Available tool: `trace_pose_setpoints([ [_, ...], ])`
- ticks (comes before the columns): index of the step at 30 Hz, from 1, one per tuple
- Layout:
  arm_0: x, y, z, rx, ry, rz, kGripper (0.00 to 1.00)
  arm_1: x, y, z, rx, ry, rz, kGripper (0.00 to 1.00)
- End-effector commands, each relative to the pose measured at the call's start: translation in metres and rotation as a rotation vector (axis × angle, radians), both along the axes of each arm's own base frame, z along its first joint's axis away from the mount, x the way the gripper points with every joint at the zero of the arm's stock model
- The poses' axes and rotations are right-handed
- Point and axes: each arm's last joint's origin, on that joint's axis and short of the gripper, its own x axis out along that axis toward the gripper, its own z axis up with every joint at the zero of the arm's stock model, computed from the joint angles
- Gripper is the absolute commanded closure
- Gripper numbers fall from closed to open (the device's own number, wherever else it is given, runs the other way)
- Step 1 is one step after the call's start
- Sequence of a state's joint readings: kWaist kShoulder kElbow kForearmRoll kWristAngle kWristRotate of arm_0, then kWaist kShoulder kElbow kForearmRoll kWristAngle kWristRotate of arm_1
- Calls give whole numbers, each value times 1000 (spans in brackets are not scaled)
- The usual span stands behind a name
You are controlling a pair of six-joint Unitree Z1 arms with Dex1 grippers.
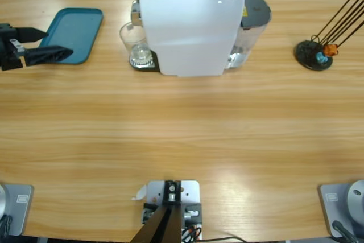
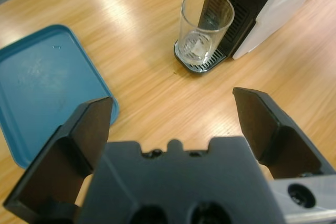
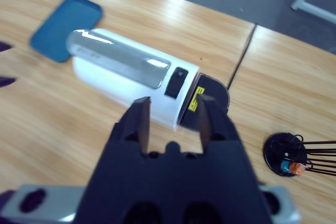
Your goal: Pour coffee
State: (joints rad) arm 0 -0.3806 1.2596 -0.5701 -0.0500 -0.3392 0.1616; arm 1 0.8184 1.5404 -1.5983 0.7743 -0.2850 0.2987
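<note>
A clear glass (image 1: pixel 135 44) (image 2: pixel 205 24) stands upright on the black drip tray (image 2: pixel 195 65) under the spout of the white coffee machine (image 1: pixel 182 27) (image 3: pixel 126 72). The glass looks empty; no dark coffee shows in it. My left gripper (image 1: pixel 57 44) (image 2: pixel 173 124) hovers at the table's left edge, partly over the teal tray, jaws spread wide, nothing between them, pointing toward the glass. My right gripper (image 3: pixel 174 108) hangs high in front of the machine, jaws a small gap apart and holding nothing. It does not show in the high view.
A flat teal tray (image 1: pixel 74 29) (image 2: pixel 42 87) lies left of the machine. A black capsule stand (image 1: pixel 314 55) (image 3: pixel 289 156) with thin rods and teal and orange capsules sits at the far right. The machine's grey water tank (image 1: pixel 253 18) is at its right side.
</note>
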Motion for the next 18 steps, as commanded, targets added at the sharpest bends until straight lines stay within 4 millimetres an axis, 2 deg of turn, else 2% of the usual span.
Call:
trace_pose_setpoints([
  [1, -13, 1, -8, -2, 64, 47, 0, 59, 30, -35, -92, 124, -82, 1000],
  [6, -12, 2, -8, 36, 27, 100, 0, 70, 26, -43, -78, 171, -79, 1000],
  [11, -8, -1, -8, 37, 32, 98, 0, 81, 35, -56, -63, 226, -38, 1000],
  [18, -10, -1, -9, 46, 32, 126, 0, 86, 40, -60, -73, 231, -33, 1000],
])
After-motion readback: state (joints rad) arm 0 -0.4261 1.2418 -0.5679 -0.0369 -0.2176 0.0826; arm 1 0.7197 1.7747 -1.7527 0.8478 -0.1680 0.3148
